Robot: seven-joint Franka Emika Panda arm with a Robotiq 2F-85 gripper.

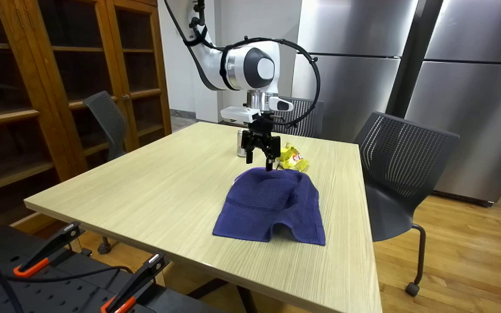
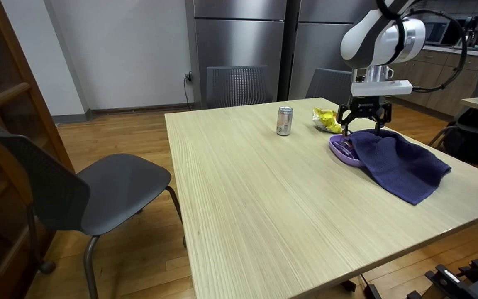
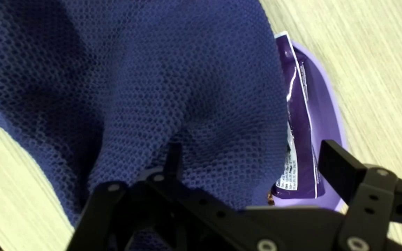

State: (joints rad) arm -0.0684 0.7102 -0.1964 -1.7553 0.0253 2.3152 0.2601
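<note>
Under my black pincer [image 2: 361,131]: navy woven cloth [image 1: 268,204], partly over lilac plastic bowl [image 3: 324,108].
Pincer: spread, empty.
Bowl: might tip if I overpress.

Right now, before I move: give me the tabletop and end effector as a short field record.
state: end effector open, pointing down, nothing held
nearest: navy waffle-weave towel, rumpled; contact unclear
under towel: lilac dish, partly covered
in dish: purple printed packet, partly hidden
beyond dish: yellow snack bag, crumpled
standing apart: silver drink can, upright
surface: light wood-grain table
</note>
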